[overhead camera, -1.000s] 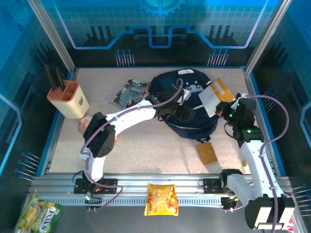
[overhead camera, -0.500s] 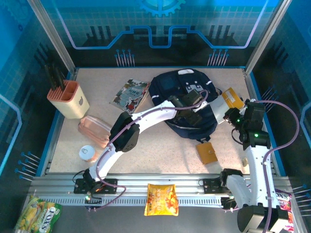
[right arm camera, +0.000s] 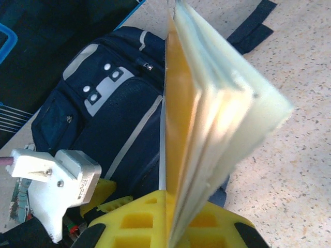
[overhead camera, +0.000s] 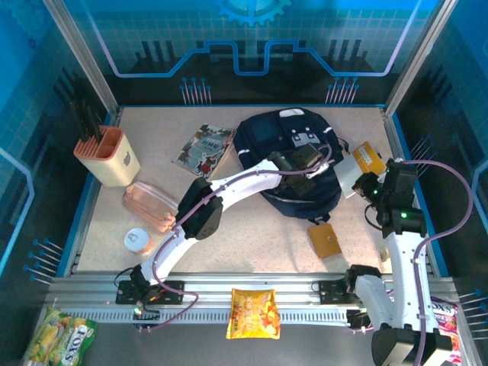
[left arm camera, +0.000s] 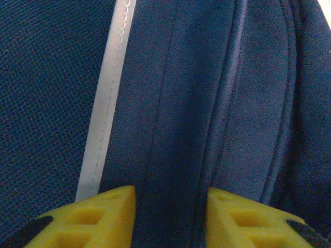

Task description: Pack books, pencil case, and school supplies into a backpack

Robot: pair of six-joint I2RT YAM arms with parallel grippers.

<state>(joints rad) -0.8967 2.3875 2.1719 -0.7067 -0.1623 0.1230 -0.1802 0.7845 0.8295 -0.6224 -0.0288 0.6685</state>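
Note:
The navy backpack [overhead camera: 267,141] lies flat at the back middle of the table. My left gripper [overhead camera: 306,181] is pressed down on its right part; in the left wrist view the yellow fingers [left arm camera: 103,217] stand narrowly apart with a seam fold of backpack [left arm camera: 170,103] fabric filling the gap. My right gripper [overhead camera: 364,187] is shut on a thin book [overhead camera: 358,162] with an orange cover, held on edge just right of the backpack [right arm camera: 119,119]. A green-and-white book [overhead camera: 206,149] lies left of the backpack. A pink pencil case [overhead camera: 150,206] and a tan-brown square piece [overhead camera: 325,240] lie nearer me.
A peach-and-cream holder [overhead camera: 110,156] with black tools stands at the far left. A small round item [overhead camera: 136,240] sits near the pencil case. A yellow snack bag [overhead camera: 254,313] lies on the front rail and another bag [overhead camera: 57,335] at the bottom left corner. Frame posts wall the table.
The left arm reached farther right across the backpack, uncovering the pencil case, and its jaws narrowed on the fabric. The right gripper carried the book slightly right and down.

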